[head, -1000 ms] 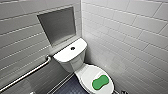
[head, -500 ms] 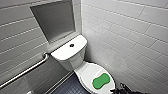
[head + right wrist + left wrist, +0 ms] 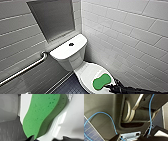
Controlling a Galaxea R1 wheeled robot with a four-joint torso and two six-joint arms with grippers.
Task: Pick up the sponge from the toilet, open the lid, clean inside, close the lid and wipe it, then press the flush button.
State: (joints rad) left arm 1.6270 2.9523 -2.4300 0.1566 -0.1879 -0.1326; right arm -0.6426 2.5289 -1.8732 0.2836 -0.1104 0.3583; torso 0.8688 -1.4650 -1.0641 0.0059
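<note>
Right end effector (image 3: 110, 87): dark, at the end of the arm that comes in from the lower right of the head view; it sits at the near end of the sponge; it is open and has hold of nothing.
Sponge (image 3: 102, 81): bright green, pinched in the middle, lying flat on the lid.
Lid (image 3: 87, 72): white, glossy, down over the bowl.
Toilet (image 3: 75, 61): white, set in the corner of the tiled walls.
Flush button (image 3: 71, 44): small, dark, in the middle of the tank top.
Grab bar (image 3: 25, 70): metal, on the left wall.
Metal panel (image 3: 53, 18): grey, above the tank.
Floor (image 3: 67, 87): dark tile.
</note>
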